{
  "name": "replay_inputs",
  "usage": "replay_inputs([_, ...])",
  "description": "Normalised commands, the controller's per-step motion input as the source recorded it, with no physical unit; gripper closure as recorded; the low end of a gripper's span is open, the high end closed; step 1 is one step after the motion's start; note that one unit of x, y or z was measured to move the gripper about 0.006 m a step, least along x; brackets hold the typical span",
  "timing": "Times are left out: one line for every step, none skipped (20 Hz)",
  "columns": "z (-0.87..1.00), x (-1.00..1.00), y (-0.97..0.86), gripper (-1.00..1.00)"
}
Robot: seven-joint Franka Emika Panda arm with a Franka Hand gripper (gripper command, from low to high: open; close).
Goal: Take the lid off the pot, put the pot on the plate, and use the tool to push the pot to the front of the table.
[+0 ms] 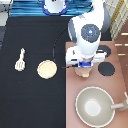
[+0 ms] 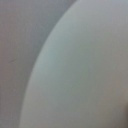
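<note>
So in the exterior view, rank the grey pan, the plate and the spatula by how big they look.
1. Grey pan, clearly the largest.
2. Plate, a much smaller round.
3. Tool, slimmest, though nearly as long as the plate is wide.

The claw sits low over the stove panel, where the pot barely shows.

Gripper (image 1: 84, 69) white-blue over pink pot (image 1: 83, 74); cream plate (image 1: 47, 69)
</note>
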Motion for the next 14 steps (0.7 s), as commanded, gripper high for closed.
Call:
replay_inputs([1.00,-0.10,-0.23,1.00])
replay_inputs([1.00,-0.19,-0.29,1.00])
replay_inputs([0.99,-0.31,-0.32,1.00])
replay_inputs([0.96,-0.42,-0.32,1.00])
replay_inputs([0.92,-0.57,-0.26,1.00])
replay_inputs([0.89,-0.64,-0.24,1.00])
replay_inputs([0.91,-0.73,-0.22,1.00])
replay_inputs([0.90,-0.78,-0.22,1.00])
replay_inputs([0.90,-0.85,-0.21,1.00])
replay_inputs([0.89,-0.86,-0.21,1.00])
replay_inputs([0.80,-0.85,-0.19,1.00])
replay_inputs([0.57,-0.89,-0.13,1.00])
replay_inputs([0.46,-0.91,-0.10,1.00])
replay_inputs([0.35,-0.93,-0.09,1.00])
